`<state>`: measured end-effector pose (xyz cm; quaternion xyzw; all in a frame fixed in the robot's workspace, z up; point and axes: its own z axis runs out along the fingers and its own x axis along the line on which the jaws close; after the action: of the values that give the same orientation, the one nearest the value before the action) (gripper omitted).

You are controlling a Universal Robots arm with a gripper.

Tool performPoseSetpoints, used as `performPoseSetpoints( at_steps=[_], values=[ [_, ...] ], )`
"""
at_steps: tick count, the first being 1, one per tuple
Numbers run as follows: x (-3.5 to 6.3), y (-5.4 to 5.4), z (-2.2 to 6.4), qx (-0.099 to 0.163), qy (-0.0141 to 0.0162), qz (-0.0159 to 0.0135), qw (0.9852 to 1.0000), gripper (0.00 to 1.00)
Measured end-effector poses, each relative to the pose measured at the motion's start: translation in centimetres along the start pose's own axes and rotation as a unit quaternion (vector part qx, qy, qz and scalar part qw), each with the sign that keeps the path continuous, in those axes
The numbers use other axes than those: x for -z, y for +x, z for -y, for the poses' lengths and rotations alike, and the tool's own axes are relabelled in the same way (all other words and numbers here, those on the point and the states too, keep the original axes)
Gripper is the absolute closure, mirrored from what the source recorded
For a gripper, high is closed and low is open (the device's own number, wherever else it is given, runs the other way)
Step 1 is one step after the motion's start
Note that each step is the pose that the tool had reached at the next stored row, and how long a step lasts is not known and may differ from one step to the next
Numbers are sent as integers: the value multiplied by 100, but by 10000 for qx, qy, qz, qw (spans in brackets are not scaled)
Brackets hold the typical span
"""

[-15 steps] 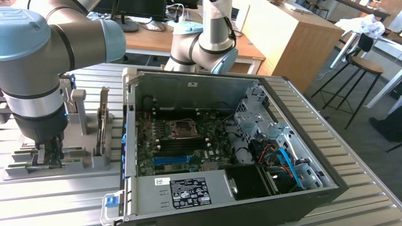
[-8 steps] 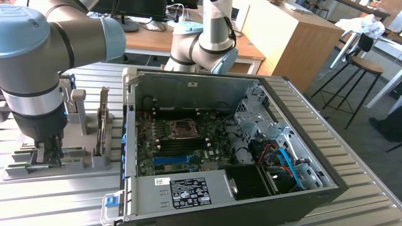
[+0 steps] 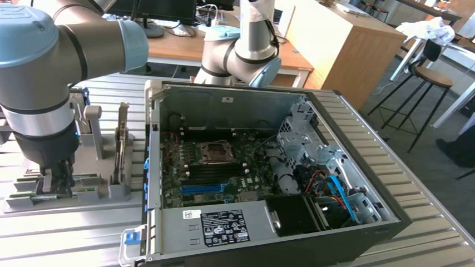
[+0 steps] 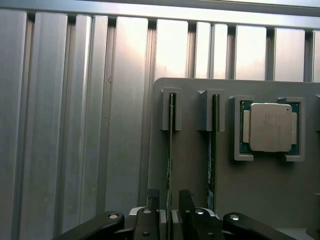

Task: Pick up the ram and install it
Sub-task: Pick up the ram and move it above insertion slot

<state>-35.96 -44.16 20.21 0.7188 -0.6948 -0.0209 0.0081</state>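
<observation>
Work surface is a ribbed aluminium-profile table (image 3: pixel 74 233): long parallel slats with grooves between them. The wrist view shows the same slats close up (image 4: pixel 75 125). Two things sit directly on it. A grey slotted parts fixture (image 3: pixel 111 192) lies towards the exterior view's left, a flat base plate with upright posts; in the wrist view its plate (image 4: pixel 192 150) lies flat on the slats. An open desktop PC case (image 3: pixel 356 239) lies on its side just beside the fixture, open face up. Can't tell if the two touch.
</observation>
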Motion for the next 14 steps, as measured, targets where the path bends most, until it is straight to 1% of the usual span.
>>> performPoseSetpoints(
  at_steps=[8,10,11,14],
  values=[
    [0,1,0,0,0,0,10000,70],
    [0,1,0,0,0,0,10000,72],
    [0,1,0,0,0,0,10000,78],
    [0,1,0,0,0,0,10000,78]
  ],
)
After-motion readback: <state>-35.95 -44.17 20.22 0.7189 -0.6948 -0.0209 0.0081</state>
